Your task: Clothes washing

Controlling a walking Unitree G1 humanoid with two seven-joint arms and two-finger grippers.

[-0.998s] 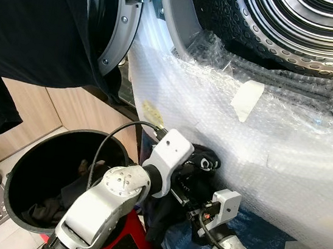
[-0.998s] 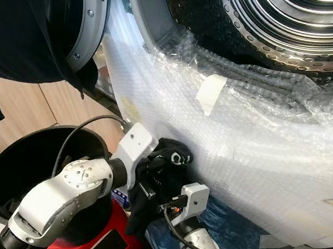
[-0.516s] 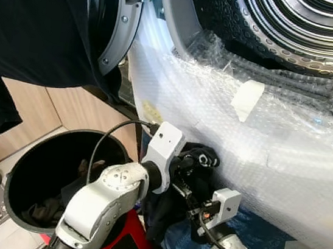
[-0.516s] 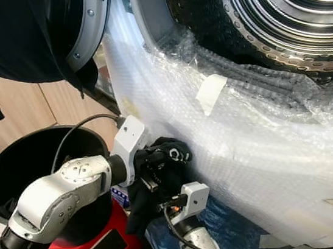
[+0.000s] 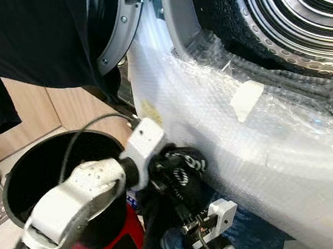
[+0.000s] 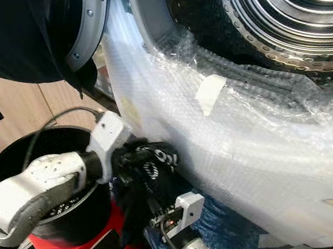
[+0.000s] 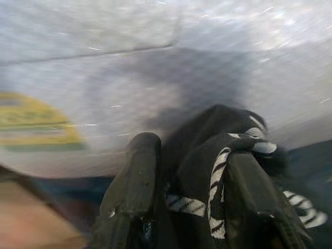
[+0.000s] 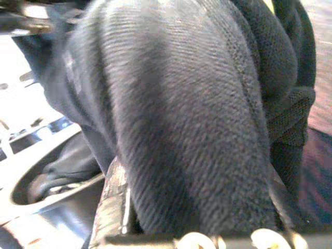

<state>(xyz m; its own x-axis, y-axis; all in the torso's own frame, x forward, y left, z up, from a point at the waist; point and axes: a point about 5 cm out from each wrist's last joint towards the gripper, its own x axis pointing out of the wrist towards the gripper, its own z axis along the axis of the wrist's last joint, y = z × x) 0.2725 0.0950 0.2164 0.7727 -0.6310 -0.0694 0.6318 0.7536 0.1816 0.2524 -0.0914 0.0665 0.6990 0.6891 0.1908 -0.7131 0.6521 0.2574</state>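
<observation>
Both grippers are gripping one dark garment (image 5: 179, 178): the left gripper (image 7: 189, 181) is pinching its black-and-white trimmed fold between its fingers (image 7: 136, 176), and the right gripper (image 8: 194, 228) is clamping the ribbed cloth from below. The bundle is hanging low against the bubble wrap (image 5: 261, 149) on the washer's front, just beside the black bin (image 5: 26, 167). The drum (image 5: 302, 26) is lying up and to the right; judging by that, the lift goes upward, left arm leading.
</observation>
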